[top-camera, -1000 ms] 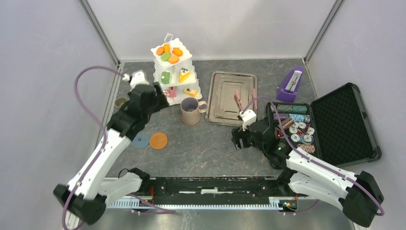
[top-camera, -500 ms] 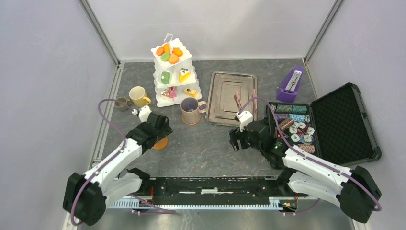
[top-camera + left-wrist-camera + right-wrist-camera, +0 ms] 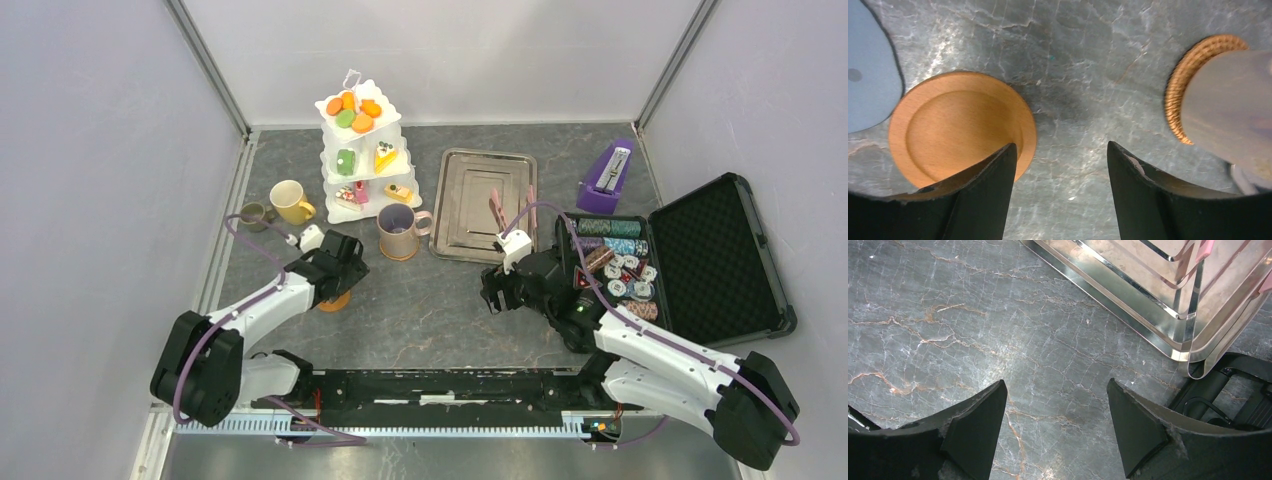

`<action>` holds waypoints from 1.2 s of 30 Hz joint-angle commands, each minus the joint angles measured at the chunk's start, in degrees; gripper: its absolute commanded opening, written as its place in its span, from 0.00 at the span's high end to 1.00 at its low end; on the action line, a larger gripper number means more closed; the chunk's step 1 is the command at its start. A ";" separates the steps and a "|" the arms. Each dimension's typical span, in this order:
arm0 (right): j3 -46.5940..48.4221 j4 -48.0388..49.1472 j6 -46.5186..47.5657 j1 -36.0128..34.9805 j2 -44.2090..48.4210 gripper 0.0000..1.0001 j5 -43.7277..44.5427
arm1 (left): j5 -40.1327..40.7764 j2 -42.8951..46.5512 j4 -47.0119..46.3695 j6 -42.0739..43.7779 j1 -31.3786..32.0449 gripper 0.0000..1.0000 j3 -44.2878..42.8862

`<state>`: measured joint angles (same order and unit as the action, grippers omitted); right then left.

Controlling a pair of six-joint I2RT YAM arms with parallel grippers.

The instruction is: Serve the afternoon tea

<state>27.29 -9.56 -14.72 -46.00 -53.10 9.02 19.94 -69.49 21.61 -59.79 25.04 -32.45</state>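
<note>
The white three-tier stand (image 3: 361, 150) with toy cakes and orange and green biscuits (image 3: 352, 110) stands at the back. The yellow mug (image 3: 290, 201) and the small green mug (image 3: 252, 214) stand to its left. The beige-lilac mug (image 3: 398, 231) sits on a woven coaster (image 3: 1193, 65). My left gripper (image 3: 343, 280) is open and empty, low over the table, with its left finger over the edge of an orange wooden coaster (image 3: 960, 125). My right gripper (image 3: 497, 290) is open and empty over bare table (image 3: 1056, 382).
A blue coaster (image 3: 868, 75) lies left of the orange one. A silver tray (image 3: 487, 203) holding pink tongs (image 3: 497, 212) lies behind my right gripper. A purple metronome (image 3: 606, 178) and an open black case (image 3: 700, 250) of poker chips are at the right.
My left arm has drawn back from the yellow mug beside the stand, toward the near edge, and come down over the orange coaster. The yellow mug now stands uncovered. The right arm has barely moved.
</note>
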 commanded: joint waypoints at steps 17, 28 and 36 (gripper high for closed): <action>0.32 0.16 -0.26 0.18 1.70 0.19 1.46 | -13.05 -13.76 -18.48 -2.44 -7.20 0.68 0.35; 0.16 -2.37 -0.81 0.12 4.05 0.19 3.53 | -18.10 -22.09 -20.06 -2.69 -7.21 0.74 -5.06; 0.42 -1.27 -0.74 0.09 2.64 0.19 2.67 | -16.93 -17.66 -18.17 -2.66 -7.45 0.74 -4.03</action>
<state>27.29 -12.21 -14.98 -46.00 -49.82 11.44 3.86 -88.51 -2.76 -62.30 17.69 -38.06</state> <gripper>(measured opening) 0.808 0.263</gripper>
